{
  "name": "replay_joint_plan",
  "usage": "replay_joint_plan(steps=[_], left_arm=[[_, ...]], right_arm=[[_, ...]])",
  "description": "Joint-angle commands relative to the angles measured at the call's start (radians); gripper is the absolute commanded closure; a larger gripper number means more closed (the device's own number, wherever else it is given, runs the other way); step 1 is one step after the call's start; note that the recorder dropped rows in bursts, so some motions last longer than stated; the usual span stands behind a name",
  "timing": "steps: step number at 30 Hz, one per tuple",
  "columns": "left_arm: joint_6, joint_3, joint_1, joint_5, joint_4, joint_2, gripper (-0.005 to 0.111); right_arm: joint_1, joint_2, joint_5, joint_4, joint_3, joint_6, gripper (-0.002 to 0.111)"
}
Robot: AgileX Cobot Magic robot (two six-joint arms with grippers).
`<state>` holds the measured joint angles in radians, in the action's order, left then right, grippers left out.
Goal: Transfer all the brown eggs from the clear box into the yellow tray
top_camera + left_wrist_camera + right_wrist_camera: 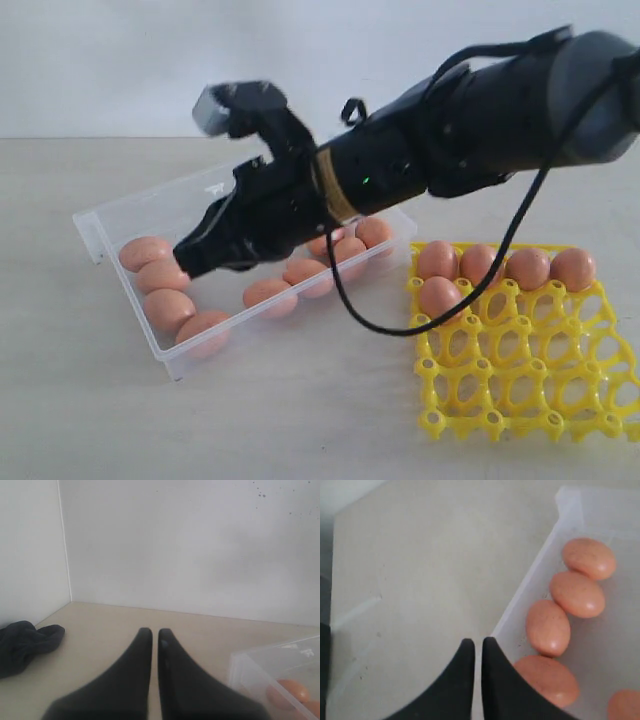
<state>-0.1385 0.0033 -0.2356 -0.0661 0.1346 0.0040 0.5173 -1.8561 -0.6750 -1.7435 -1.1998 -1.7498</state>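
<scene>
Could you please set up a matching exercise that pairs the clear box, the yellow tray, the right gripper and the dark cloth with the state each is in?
Things:
1. clear box
2. yellow tray
3. right gripper
4. dark cloth

States:
a. shut, holding nothing
b. crumpled on the table
c. five eggs in its cups
d. several eggs lying loose inside

Pairs: 1-d; 2-c; 3-a; 4-b

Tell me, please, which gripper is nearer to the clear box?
Right. The right gripper is in the air above the box, well above its eggs; the left gripper sits outside the box, apart.
</scene>
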Motion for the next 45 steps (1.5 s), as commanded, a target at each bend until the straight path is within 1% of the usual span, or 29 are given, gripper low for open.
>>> replay_joint_plan(steps=[1, 3, 5, 6, 9, 11, 13, 18, 23, 25, 27, 30, 33, 36, 45], left_arm=[[-0.002, -0.003, 0.001, 0.013, 0.000, -0.004, 0.103], [-0.002, -0.003, 0.001, 0.013, 0.000, -0.004, 0.103], [-0.002, -0.003, 0.001, 0.013, 0.000, -0.004, 0.103], [-0.002, -0.003, 0.001, 0.013, 0.000, -0.004, 0.103], [-0.002, -0.003, 0.001, 0.013, 0.000, -0.004, 0.103], [-0.002, -0.003, 0.001, 0.013, 0.000, -0.004, 0.103], [-0.002, -0.003, 0.001, 0.013, 0.000, -0.004, 0.103], [-0.002, -0.003, 0.001, 0.013, 0.000, -0.004, 0.103], [-0.002, -0.003, 0.001, 0.013, 0.000, -0.004, 0.103], [-0.002, -0.003, 0.001, 0.013, 0.000, -0.004, 0.103], [-0.002, -0.003, 0.001, 0.013, 0.000, -0.004, 0.103], [-0.002, -0.003, 0.001, 0.013, 0.000, -0.004, 0.103], [-0.002, -0.003, 0.001, 0.013, 0.000, -0.004, 0.103], [-0.002, -0.003, 0.001, 0.013, 0.000, -0.004, 0.103], [-0.002, -0.003, 0.001, 0.013, 0.000, -0.004, 0.103]], right_arm=[[0.052, -0.030, 0.058, -0.001, 0.002, 0.254, 0.108], [0.074, -0.030, 0.151, -0.001, 0.000, 0.356, 0.107], [0.096, -0.034, 0.236, -0.001, -0.013, 0.459, 0.100], [0.109, -0.041, 0.288, -0.001, -0.027, 0.496, 0.093], [0.139, -0.093, 0.426, -0.001, -0.098, 0.508, 0.065], [0.152, -0.143, 0.483, -0.001, -0.163, 0.508, 0.052], [0.155, -0.190, 0.497, -0.001, -0.216, 0.498, 0.047], [0.163, -0.304, 0.508, -0.001, -0.352, 0.476, 0.048], [0.163, -0.463, 0.525, -0.001, -0.539, 0.466, 0.048], [0.163, -0.493, 0.530, -0.001, -0.581, 0.451, 0.048], [0.163, -0.510, 0.541, -0.001, -0.588, 0.447, 0.048], [0.163, -0.539, 0.604, 0.004, -0.588, 0.443, 0.048], [0.163, -0.555, 0.583, 0.004, -0.588, 0.442, 0.048], [0.163, -0.577, 0.525, 0.000, -0.588, 0.463, 0.048], [0.161, -0.610, 0.526, 0.000, -0.588, 0.508, 0.048]])
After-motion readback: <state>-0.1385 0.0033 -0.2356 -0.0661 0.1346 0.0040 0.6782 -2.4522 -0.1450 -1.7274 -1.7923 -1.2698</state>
